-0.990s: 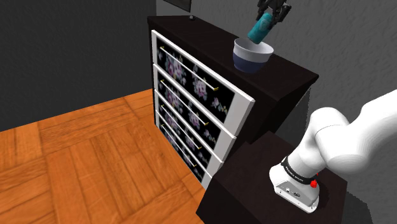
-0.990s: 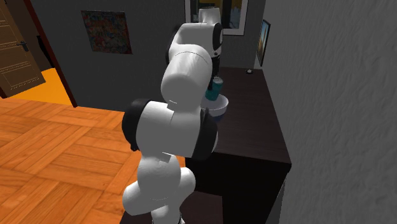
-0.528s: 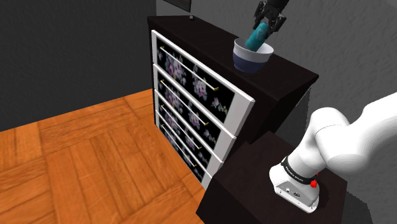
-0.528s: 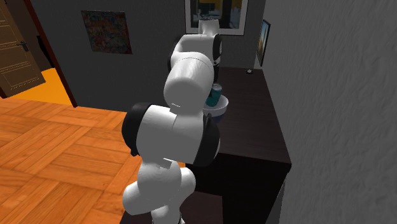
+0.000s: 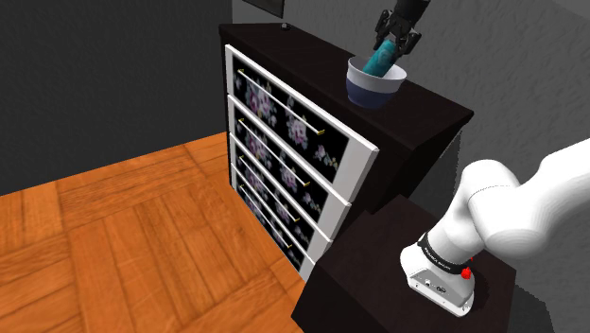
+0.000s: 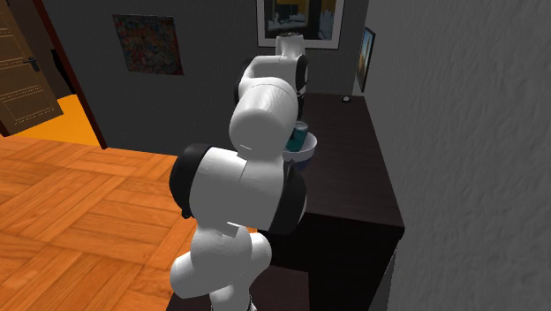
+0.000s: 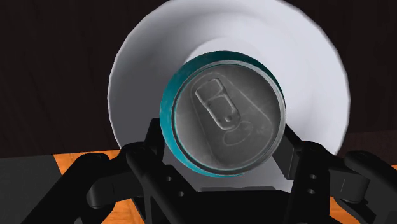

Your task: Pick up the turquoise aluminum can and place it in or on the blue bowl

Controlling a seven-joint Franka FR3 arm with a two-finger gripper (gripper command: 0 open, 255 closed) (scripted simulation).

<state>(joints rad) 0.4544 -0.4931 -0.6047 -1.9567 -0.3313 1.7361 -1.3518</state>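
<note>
The turquoise can leans tilted inside the bowl, which is blue outside and white inside and stands on the dark dresser top. My gripper hangs just above the bowl, its fingers closed on the can's upper end. In the wrist view the can's silver lid faces the camera between the two fingers, with the bowl's white inside behind it. In the second exterior view the arm hides most of the can and bowl.
The dresser has several floral drawer fronts facing the wood floor. A small dark object lies at the dresser's far end. A grey wall runs close behind the bowl. The dark stand sits beside the dresser.
The gripper lowered the can from above the rim down into the bowl, and its fingers still hold the can. The can is now tilted in the bowl.
</note>
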